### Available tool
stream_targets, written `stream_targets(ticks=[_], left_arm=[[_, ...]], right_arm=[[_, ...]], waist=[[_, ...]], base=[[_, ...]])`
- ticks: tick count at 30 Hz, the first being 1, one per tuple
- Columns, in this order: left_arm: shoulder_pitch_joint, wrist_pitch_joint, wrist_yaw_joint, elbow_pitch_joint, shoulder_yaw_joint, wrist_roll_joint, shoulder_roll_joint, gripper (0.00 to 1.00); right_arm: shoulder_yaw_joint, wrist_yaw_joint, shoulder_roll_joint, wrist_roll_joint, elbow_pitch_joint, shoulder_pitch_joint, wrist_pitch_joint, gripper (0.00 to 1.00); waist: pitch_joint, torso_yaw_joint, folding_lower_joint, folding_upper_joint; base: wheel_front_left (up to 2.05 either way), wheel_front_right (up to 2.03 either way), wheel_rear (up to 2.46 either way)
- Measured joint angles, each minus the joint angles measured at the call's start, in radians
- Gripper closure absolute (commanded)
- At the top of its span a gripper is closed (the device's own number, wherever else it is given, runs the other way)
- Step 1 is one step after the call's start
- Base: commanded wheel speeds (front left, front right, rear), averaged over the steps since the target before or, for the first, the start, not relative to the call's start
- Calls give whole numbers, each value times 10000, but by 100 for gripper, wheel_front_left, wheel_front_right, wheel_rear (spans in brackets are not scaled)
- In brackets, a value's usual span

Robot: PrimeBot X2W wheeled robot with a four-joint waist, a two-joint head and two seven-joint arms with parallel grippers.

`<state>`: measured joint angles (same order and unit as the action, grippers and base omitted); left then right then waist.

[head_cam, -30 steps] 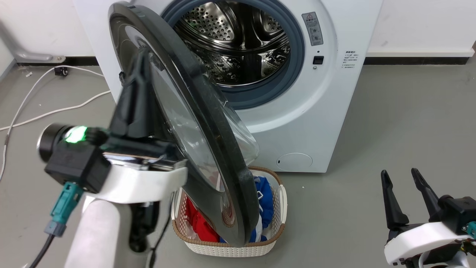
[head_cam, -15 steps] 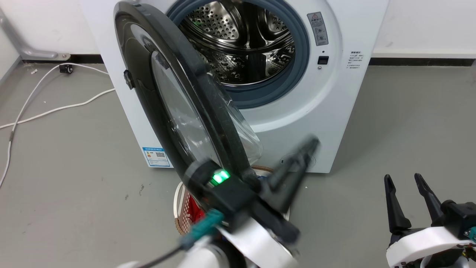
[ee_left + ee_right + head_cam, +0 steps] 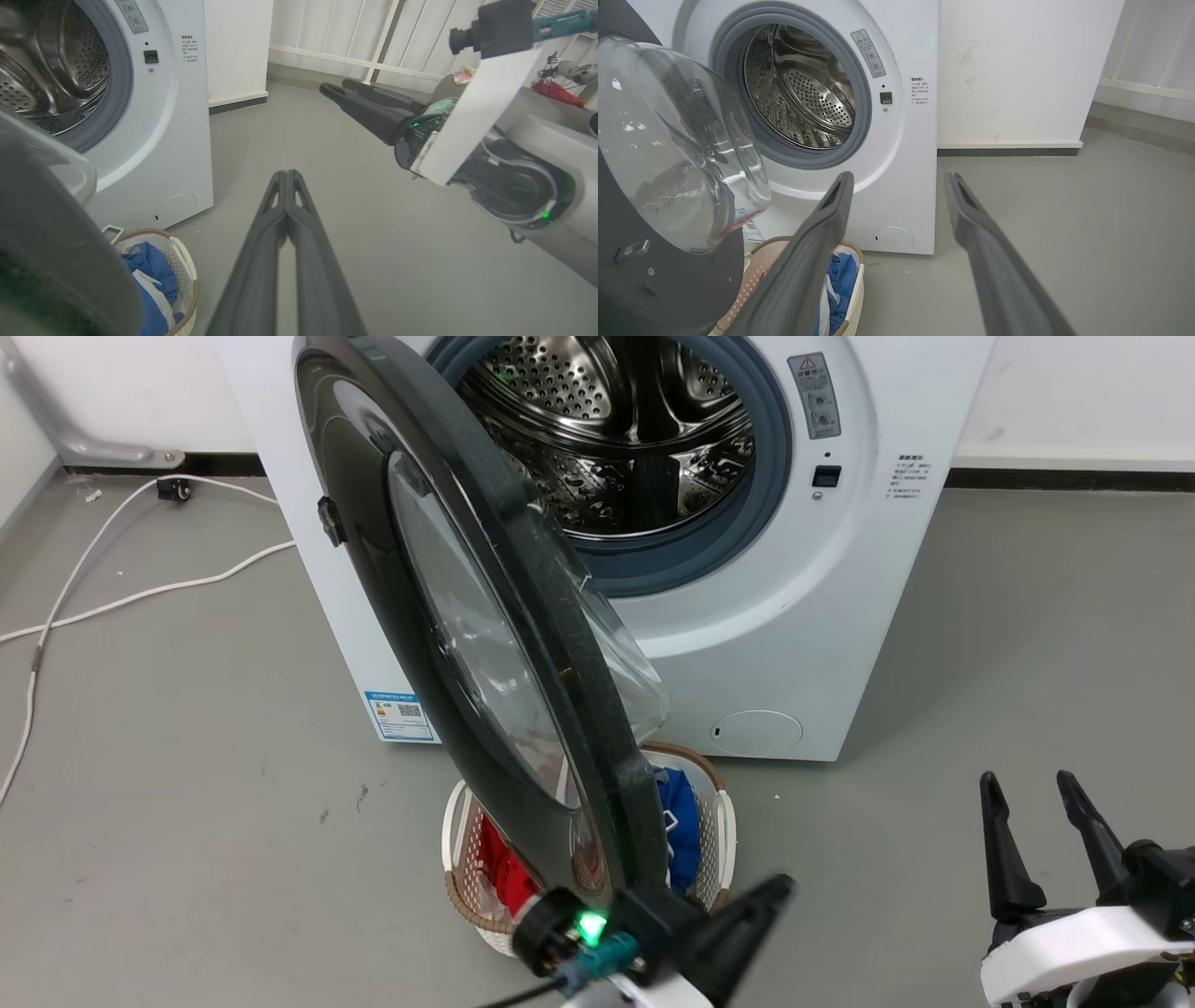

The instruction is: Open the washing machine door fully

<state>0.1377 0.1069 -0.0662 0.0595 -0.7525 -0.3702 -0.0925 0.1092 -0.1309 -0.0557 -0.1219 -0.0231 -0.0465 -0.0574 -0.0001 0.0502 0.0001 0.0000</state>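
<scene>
Left gripper (image 3: 285,175): fingers pressed flat together, nothing held, touching nothing, tips aimed over bare floor. The washing machine door (image 3: 46,224) is just to the tool's left in the wrist view, edge-on and close but apart from it. I judge the pinched fingers are set as a pusher, not a grasp. The door stands roughly halfway out from the drum (image 3: 635,448), so I'd call more swing needed. A laundry basket (image 3: 719,803) sits under the door's low edge, between the tool and the machine, and could snag. The right gripper (image 3: 1025,789) is well off to the tool's right, fingers wide apart, empty, idle.

The head view gives the door's angle but blurs the left fingers. The left wrist view shows them closed. The right wrist view shows the glass bowl (image 3: 677,140) on the door's inner face.
</scene>
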Motion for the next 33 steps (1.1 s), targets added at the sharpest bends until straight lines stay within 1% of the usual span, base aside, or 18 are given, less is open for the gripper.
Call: stream_targets(ticks=[5, 15, 21, 26, 33], left_arm=[[355, -384, 477, -610, 663, 92, -8, 100], [616, -671, 1114, -1471, 1170, 151, 4, 100], [591, -794, 1267, -1524, 1214, 123, 36, 100], [386, -876, 1327, -1371, 1315, -111, 40, 100], [80, -892, 1499, -907, 1285, 75, -305, 100]], right_arm=[[10, 0, 12, -2, 35, 9, -52, 0], [-35, 0, 33, -17, 171, 24, -136, 0], [21, 0, 36, -107, 196, 23, -169, 0], [123, 0, 38, -253, 209, 23, -213, 0], [309, 0, 44, -73, 173, -3, -209, 0]], waist=[[29, 10, 0, 0], [-20, -61, -1, 0], [19, 37, -1, 0], [49, 191, -1, 0], [30, 557, -2, 0]], base=[[0, 0, 0], [0, 0, 0], [0, 0, 0], [0, 0, 0], [0, 0, 0]])
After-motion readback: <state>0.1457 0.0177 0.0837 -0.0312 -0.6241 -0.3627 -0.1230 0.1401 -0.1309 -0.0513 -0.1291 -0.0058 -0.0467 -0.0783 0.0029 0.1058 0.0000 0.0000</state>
